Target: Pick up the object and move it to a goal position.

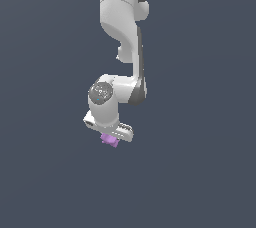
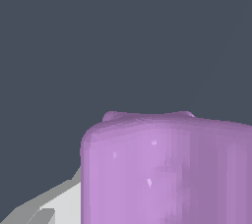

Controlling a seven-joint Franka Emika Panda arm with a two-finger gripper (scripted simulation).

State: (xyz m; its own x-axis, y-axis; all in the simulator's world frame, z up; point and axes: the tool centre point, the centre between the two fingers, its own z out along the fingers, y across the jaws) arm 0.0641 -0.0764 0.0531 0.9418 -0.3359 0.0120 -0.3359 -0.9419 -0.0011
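Note:
The object (image 1: 110, 140) is a small light-purple lump that pokes out just beneath the white hand of the arm, in the lower middle of the exterior view. My gripper (image 1: 111, 137) sits right over it and looks shut on it; the hand hides the fingers there. In the wrist view the object (image 2: 167, 169) is very close and fills the lower right, its rounded lobes showing along its upper edge. One grey finger (image 2: 56, 202) lies against its side. The other finger is hidden.
The white arm (image 1: 122, 27) comes down from the top of the exterior view. Around it there is only a plain dark grey-blue surface (image 1: 200, 147), with no other objects or edges in sight.

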